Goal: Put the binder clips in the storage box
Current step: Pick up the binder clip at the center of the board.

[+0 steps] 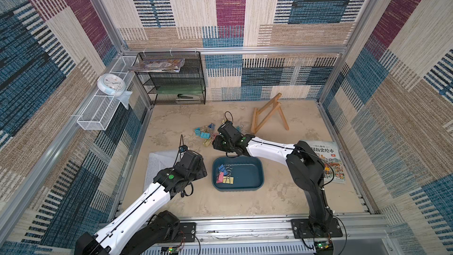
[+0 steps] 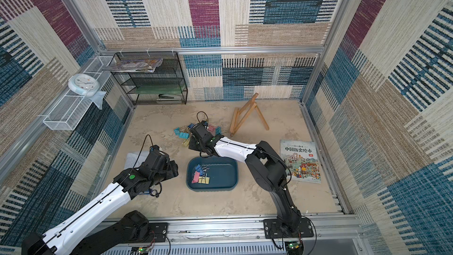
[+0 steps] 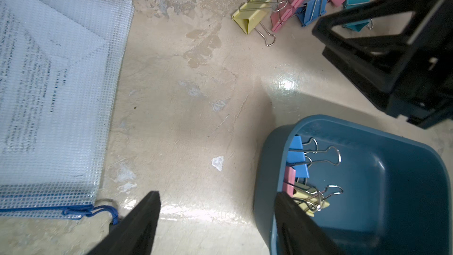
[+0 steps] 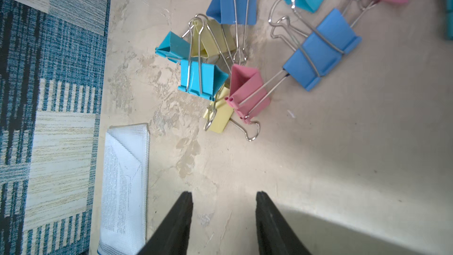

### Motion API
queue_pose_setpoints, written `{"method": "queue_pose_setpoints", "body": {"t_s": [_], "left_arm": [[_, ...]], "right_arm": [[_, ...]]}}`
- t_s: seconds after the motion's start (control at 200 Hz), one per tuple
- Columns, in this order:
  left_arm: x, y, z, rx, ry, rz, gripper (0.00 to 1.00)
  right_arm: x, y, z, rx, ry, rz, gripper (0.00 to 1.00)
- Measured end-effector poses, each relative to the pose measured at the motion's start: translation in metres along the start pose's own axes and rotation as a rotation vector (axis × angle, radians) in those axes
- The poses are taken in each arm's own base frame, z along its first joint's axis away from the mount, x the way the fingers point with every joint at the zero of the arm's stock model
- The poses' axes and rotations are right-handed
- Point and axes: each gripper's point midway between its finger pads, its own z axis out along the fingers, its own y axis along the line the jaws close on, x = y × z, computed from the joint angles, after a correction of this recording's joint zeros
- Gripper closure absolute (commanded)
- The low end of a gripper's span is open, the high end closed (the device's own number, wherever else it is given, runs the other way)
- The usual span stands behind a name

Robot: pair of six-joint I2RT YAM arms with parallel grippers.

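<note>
Binder clips (image 1: 204, 134): pile on the table (image 1: 171, 118), a few in the storage box (image 1: 261, 175)
Left gripper (image 3: 217, 193) hangs wide and empty at the box edge, drop-off spot I guess; right gripper (image 4: 224, 193), half open on nothing, faces the pile for a grab.

— Where are the clips (image 2: 201, 176)?
— Some lie in the box (image 2: 230, 168), at its left end. More are heaped on the table (image 2: 245, 199) beyond, by the right gripper (image 2: 194, 145).
— The left gripper (image 2: 173, 168)?
— Just beside the box.
</note>
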Motion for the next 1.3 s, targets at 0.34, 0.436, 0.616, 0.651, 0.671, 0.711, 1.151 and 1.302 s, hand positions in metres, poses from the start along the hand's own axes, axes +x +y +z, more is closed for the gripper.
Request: {"method": "queue_pose_setpoints", "body": {"t_s": [0.34,0.436,0.616,0.651,0.671,0.711,1.151,1.302], "left_arm": [[0.002,0.001,0.001,0.020,-0.015,-0.014,0.23],[0.004,0.001,0.002,0.032,-0.016,-0.009,0.23],[0.008,0.001,0.005,0.043,-0.012,0.008,0.24],[0.008,0.000,0.005,0.046,-0.013,0.010,0.24],[0.008,0.000,0.005,0.048,-0.012,0.010,0.24],[0.008,0.000,0.004,0.050,-0.014,0.009,0.24],[-0.008,0.007,-0.011,0.058,-0.124,-0.080,0.11],[-0.011,0.010,-0.011,0.044,-0.137,-0.103,0.01]], "right_arm": [[-0.002,-0.005,0.044,-0.008,0.020,0.035,0.65],[-0.003,-0.005,0.050,-0.012,0.022,0.038,0.65],[-0.002,-0.003,0.052,-0.027,0.036,0.038,0.53],[-0.001,-0.002,0.052,-0.035,0.040,0.037,0.53],[-0.001,-0.001,0.052,-0.040,0.043,0.038,0.53],[0.001,-0.001,0.050,-0.043,0.046,0.038,0.53],[-0.008,0.025,0.031,-0.177,0.026,0.130,0.43],[-0.004,0.029,0.049,-0.198,0.050,0.165,0.45]]}}
